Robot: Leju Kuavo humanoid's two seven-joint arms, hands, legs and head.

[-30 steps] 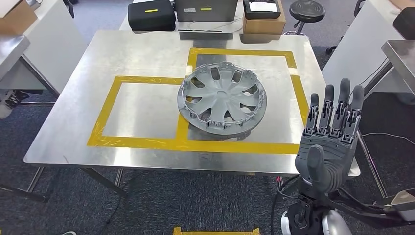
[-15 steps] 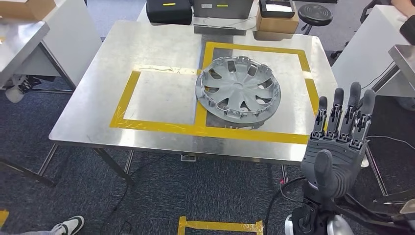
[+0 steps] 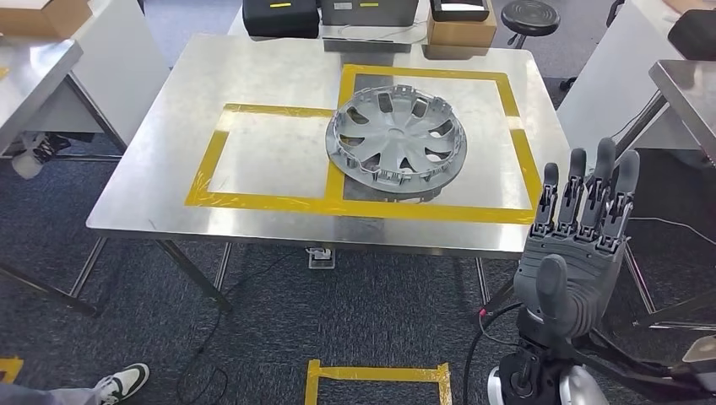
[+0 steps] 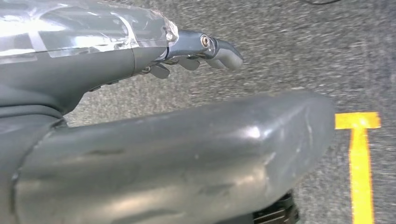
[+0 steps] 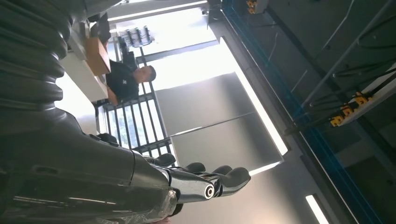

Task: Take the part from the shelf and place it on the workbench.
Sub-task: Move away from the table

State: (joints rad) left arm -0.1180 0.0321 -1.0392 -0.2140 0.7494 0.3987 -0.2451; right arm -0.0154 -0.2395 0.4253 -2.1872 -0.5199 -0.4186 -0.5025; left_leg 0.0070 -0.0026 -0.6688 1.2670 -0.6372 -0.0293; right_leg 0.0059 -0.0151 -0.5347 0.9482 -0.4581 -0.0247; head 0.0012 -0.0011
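The grey wheel cover point(image 3: 397, 145) lies flat on the shiny worktop point(image 3: 270, 67), across the yellow tape point(image 3: 338, 205). The right hand point(image 3: 574, 253) is up beside the worktop, fingers straight and apart, holding nothing. The left hand point(image 4: 205, 46) hangs over the floor; it looks empty.

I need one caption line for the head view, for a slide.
Wheel cover on the taped workbench; right hand raised, fingers apart, empty.

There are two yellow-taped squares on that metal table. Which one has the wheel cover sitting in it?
The bigger taped square, on the side nearer the raised robot hand. The wheel cover lies mostly inside it, overlapping the shared tape strip; the smaller square holds nothing.
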